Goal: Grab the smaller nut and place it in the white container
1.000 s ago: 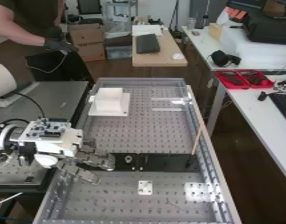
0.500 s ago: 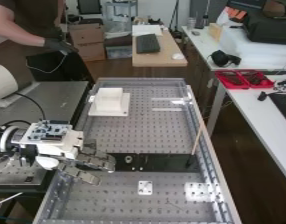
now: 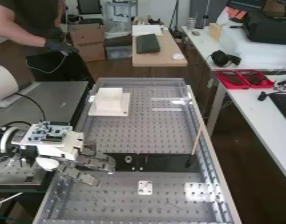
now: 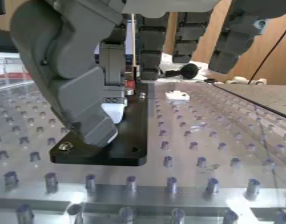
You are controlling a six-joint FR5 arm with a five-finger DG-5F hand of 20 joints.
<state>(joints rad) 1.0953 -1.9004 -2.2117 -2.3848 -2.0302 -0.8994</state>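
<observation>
Well, the hand [image 3: 96, 160] hangs low over the arm's end of the black bar [image 3: 168, 163], thumb [image 4: 77, 82] and index finger bent together, closed in a pinch by the look of it. I can't make out the nut; my guess is it's tucked behind them, close in toward the arm from the bearing [image 3: 128, 159]. The bar runs lengthwise away from the arm, so the pinch should close across it, leaving the white container [image 3: 109, 96] for later, well apart up the bench.

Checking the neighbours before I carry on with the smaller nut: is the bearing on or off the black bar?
On: the high view shows the bearing on the black bar, just right of the hand.
</observation>
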